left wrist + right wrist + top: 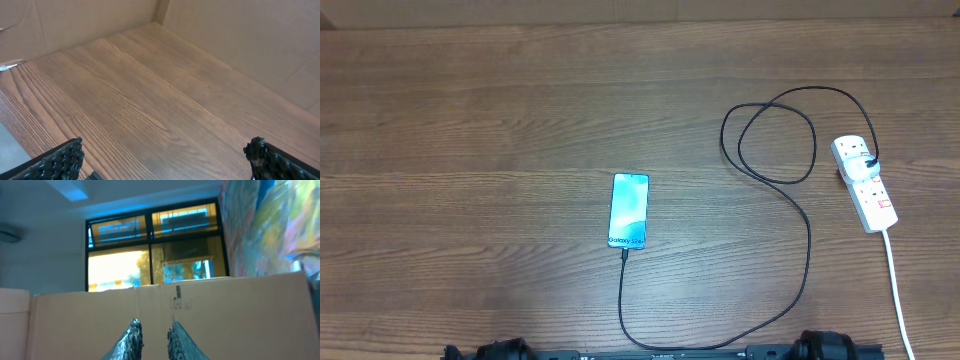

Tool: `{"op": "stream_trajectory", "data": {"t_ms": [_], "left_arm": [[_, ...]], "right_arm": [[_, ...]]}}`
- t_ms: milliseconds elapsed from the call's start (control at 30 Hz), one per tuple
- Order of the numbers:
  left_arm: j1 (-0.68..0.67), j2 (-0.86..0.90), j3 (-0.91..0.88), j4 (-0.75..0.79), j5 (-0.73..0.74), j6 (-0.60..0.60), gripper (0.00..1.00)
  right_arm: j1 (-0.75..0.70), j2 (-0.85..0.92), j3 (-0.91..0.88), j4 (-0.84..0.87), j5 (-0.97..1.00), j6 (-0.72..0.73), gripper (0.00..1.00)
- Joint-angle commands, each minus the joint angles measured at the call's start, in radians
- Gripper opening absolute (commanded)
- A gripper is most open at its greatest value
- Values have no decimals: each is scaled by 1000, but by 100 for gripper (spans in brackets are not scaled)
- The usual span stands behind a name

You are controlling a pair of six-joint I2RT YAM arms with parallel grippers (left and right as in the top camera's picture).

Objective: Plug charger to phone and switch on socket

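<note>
The phone (629, 211) lies flat at the table's middle, its light blue screen up. The charger's thin black cable (809, 260) runs from the phone's near edge, where its connector tip (625, 253) meets the phone, along the front, then up in loops to a white plug (869, 160) on the white socket strip (865, 183) at the right. My left gripper (165, 155) is wide open and empty over bare wood. My right gripper (153, 330) points up at a cardboard wall, its fingers nearly together with nothing between them. Neither wrist view shows the task's things.
The strip's white cord (900, 290) runs to the front edge at the right. Cardboard walls (240, 40) stand round the table's back and sides. Both arm bases (485, 352) (830, 348) sit at the front edge.
</note>
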State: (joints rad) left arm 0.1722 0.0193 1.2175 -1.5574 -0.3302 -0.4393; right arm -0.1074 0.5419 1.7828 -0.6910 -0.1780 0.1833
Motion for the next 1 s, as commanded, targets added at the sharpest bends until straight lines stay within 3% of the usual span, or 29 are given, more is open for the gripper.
{"op": "stream_trajectory", "data": {"t_ms": [0, 333, 967], "left_arm": [[5, -15, 4, -2, -10, -11, 100], [5, -15, 4, -2, -10, -11, 100], [5, -15, 4, -2, -10, -11, 100]], "right_arm": [[7, -28, -82, 12, 36, -10, 20], [-1, -262, -320, 105, 39, -2, 25], [1, -522, -323, 79, 40, -2, 26]]}}
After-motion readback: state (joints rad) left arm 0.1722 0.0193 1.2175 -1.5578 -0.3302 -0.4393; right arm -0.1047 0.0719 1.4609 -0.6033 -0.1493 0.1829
